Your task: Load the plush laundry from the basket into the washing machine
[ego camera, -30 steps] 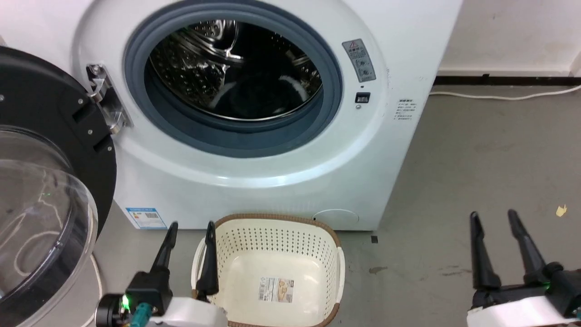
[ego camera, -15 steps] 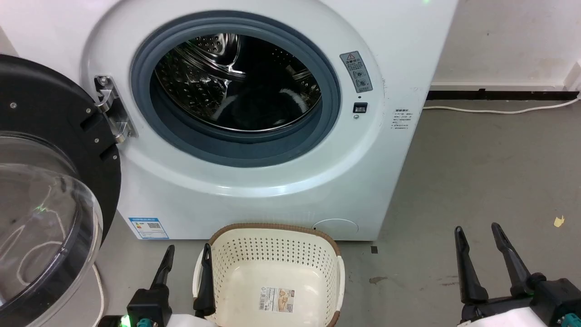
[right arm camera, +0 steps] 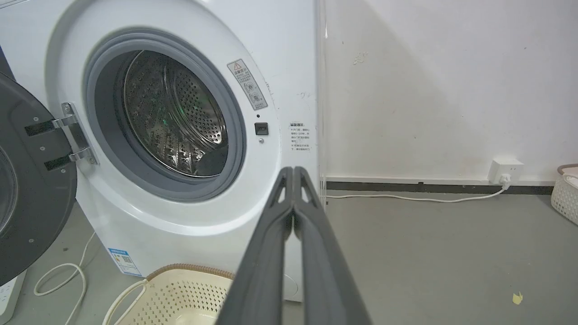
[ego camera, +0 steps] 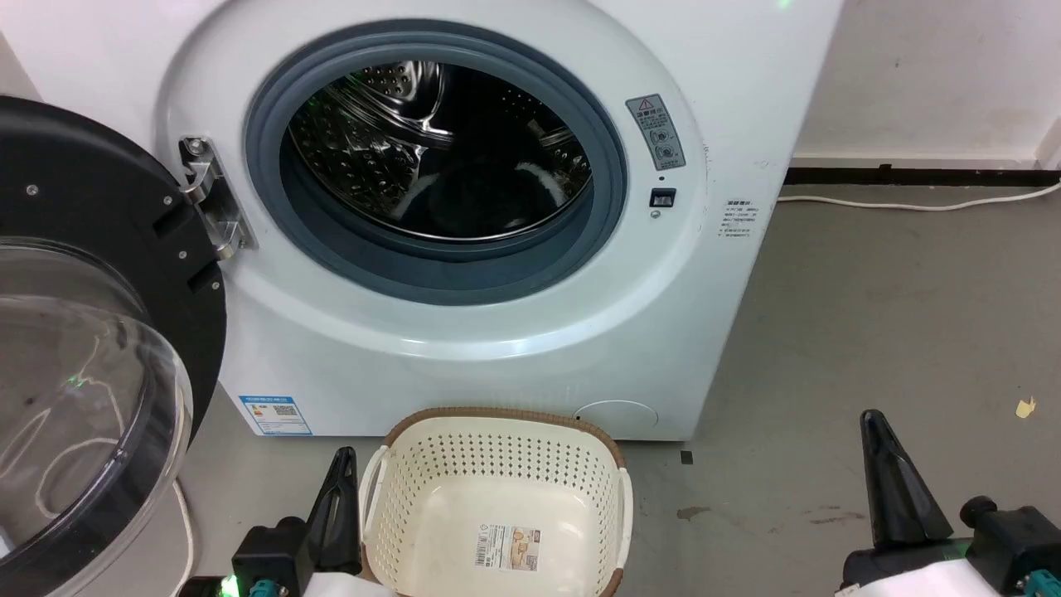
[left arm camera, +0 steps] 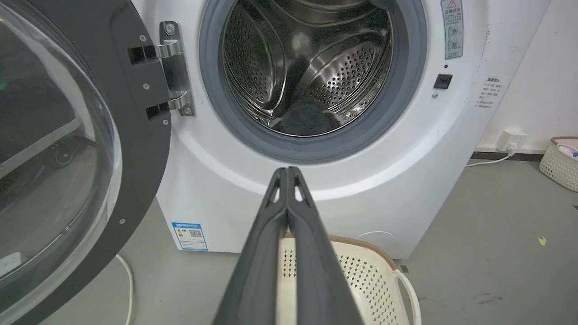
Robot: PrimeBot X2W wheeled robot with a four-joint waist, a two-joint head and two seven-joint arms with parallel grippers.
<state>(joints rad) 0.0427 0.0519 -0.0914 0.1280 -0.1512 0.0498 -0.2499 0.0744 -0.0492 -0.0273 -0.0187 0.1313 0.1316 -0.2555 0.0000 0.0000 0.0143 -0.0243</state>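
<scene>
The white washing machine (ego camera: 464, 348) stands with its black-rimmed clear door (ego camera: 91, 348) swung open to the left. The black plush laundry (ego camera: 477, 203), with white patches, lies low in the steel drum; it also shows in the left wrist view (left arm camera: 308, 121) and the right wrist view (right arm camera: 212, 163). The cream basket (ego camera: 497, 464) sits on the floor before the washer, holding nothing but its bottom label. My left gripper (ego camera: 342, 458) is shut with nothing in it, just left of the basket's handle. My right gripper (ego camera: 872, 419) is shut on nothing, over bare floor at the lower right.
A white cable (ego camera: 912, 203) runs along the wall's base to a socket (right arm camera: 505, 169). Another pale basket (left arm camera: 562, 160) stands at the far right. A loose cord (right arm camera: 63, 280) lies on the floor under the open door. A small yellow scrap (ego camera: 1025, 406) lies on the grey floor.
Both grippers have gone from open to shut and sit a little lower in the head view. The head camera has shifted slightly; washer and basket stay put.
</scene>
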